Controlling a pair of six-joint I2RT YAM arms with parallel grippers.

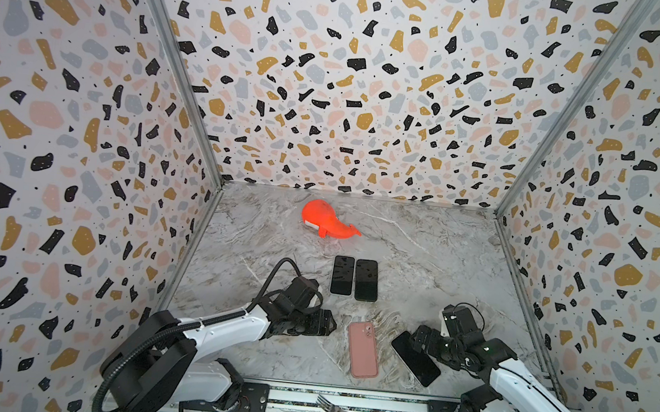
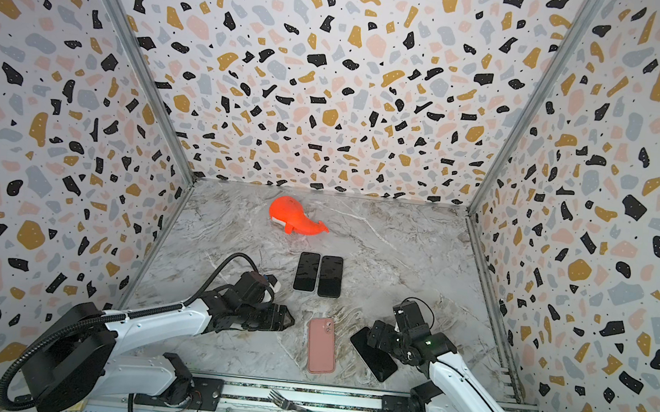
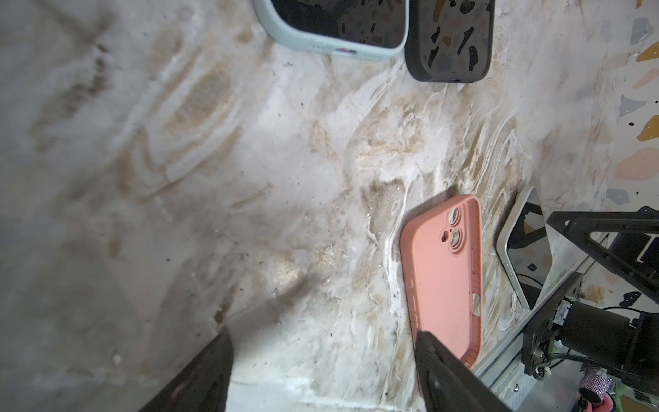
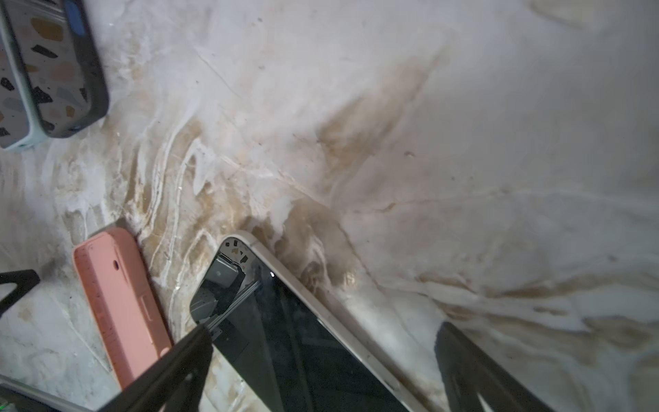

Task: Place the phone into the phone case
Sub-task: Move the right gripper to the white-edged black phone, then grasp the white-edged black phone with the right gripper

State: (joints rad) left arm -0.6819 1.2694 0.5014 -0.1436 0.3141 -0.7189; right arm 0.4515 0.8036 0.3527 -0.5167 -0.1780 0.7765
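- Pink phone case (image 1: 363,349) lies flat near the front of the marble table (image 1: 439,260) in both top views; the bare phone (image 1: 414,360) lies screen-up just beside it, askew to it; right gripper (image 1: 419,338) is spread over the phone's far end, holding nothing; left gripper (image 1: 324,323) is spread and empty, near the case.
- Hazard: two cased phones (image 1: 354,277) sit further back; a reach that far would take the wrong item.
- Left wrist view: fingers (image 3: 445,367) stand wide apart, one overlapping the case's near end; camera cut-outs show, yet whether the open side faces up cannot be told. If it faces down, the phone cannot seat until the case is turned.
- Right wrist view: the phone sits between the parted jaws, one finger (image 4: 167,367) over the glass. It looks thin and slick, lying flat, so a closing pinch may likely slip off its edges, scrape the table, or skid it against the case; a skewed grasp would likely jam a corner on the rim.
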